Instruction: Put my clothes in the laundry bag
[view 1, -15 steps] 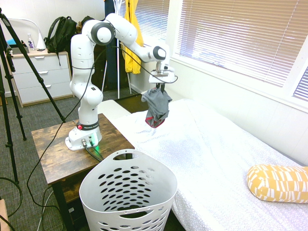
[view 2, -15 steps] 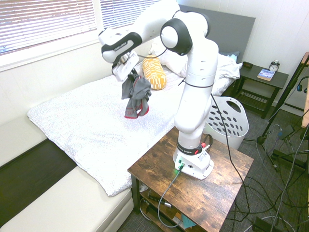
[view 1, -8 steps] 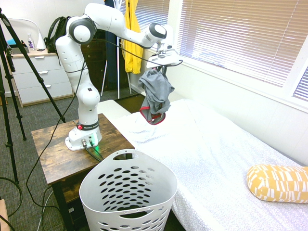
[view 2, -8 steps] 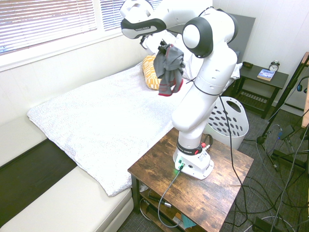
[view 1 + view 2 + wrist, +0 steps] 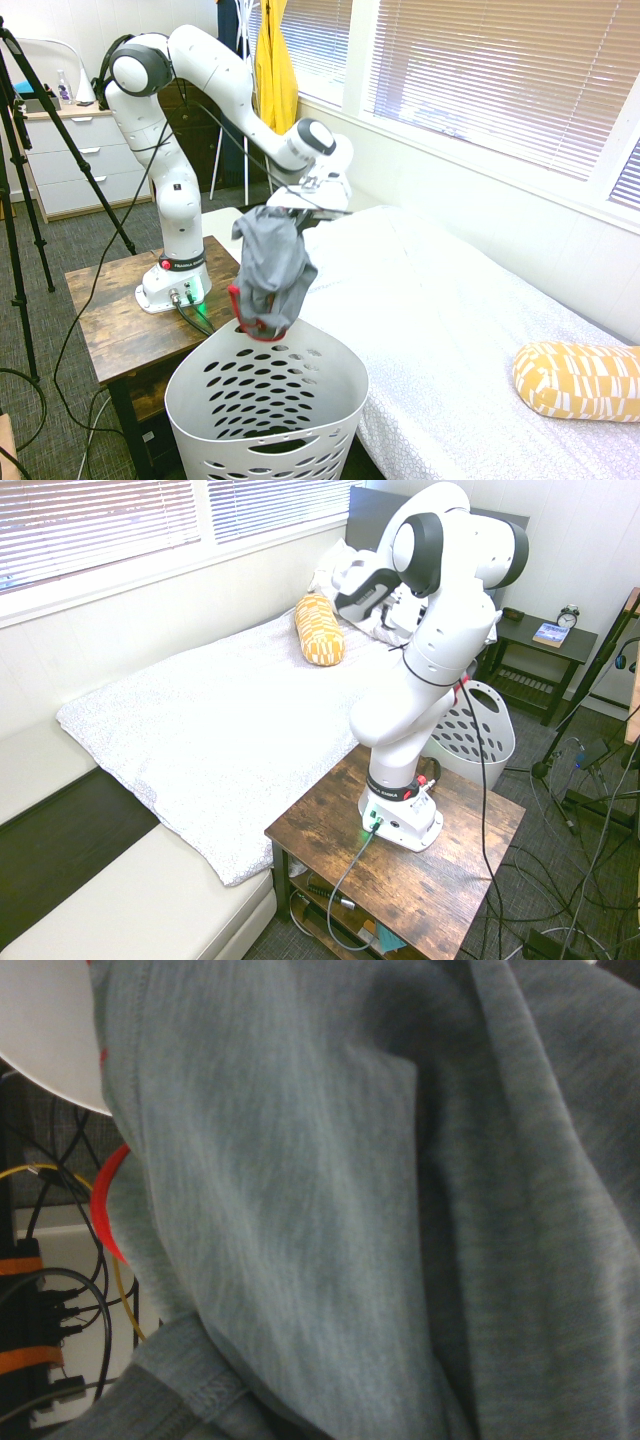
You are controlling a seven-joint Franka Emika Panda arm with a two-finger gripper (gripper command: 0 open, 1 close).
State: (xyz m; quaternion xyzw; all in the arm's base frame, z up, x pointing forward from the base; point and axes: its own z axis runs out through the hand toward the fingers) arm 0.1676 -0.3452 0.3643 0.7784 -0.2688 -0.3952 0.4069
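Note:
My clothes [image 5: 270, 262], a small grey garment with red trim at its lower edge, hang from my gripper [image 5: 292, 206], which is shut on the top of the fabric. The garment dangles just above the far rim of the laundry bag [image 5: 262, 405], a round white perforated basket on the floor beside the bed. In the second exterior view the arm hides the garment and the gripper; only the laundry bag [image 5: 475, 738] shows behind the arm. Grey fabric of my clothes [image 5: 330, 1190] fills the wrist view, with a strip of red trim and a white piece of the laundry bag's rim [image 5: 40, 1040].
The bed [image 5: 450, 310] with a white cover lies to the right of the basket, with a yellow patterned pillow [image 5: 578, 378] on it. The arm stands on a wooden side table [image 5: 110, 320]. A yellow garment [image 5: 272, 70] hangs by the window. A nightstand [image 5: 535, 645] stands beyond the basket.
The arm has swung away from above the bed toward the basket and come up, carrying the grey garment with it. The gripper has stayed shut on the garment.

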